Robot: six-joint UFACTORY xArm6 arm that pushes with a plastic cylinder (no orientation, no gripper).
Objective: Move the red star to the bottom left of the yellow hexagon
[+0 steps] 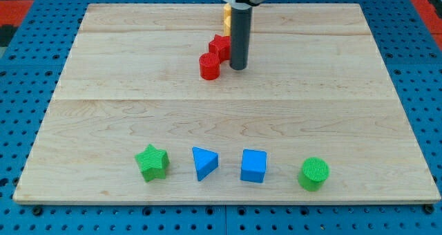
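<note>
The red star [219, 45] lies near the top middle of the wooden board [138, 83], partly hidden by the rod. The yellow hexagon [226, 15] is just above it, mostly hidden behind the rod, so its shape is hard to make out. A red cylinder [209, 66] stands just below and left of the star, touching or nearly touching it. My tip [238, 67] rests on the board right beside the star's right side and to the right of the red cylinder.
Along the view's bottom stand a green star [152, 162], a blue triangle [204, 163], a blue cube [253, 166] and a green cylinder [314, 173]. Blue pegboard surrounds the board.
</note>
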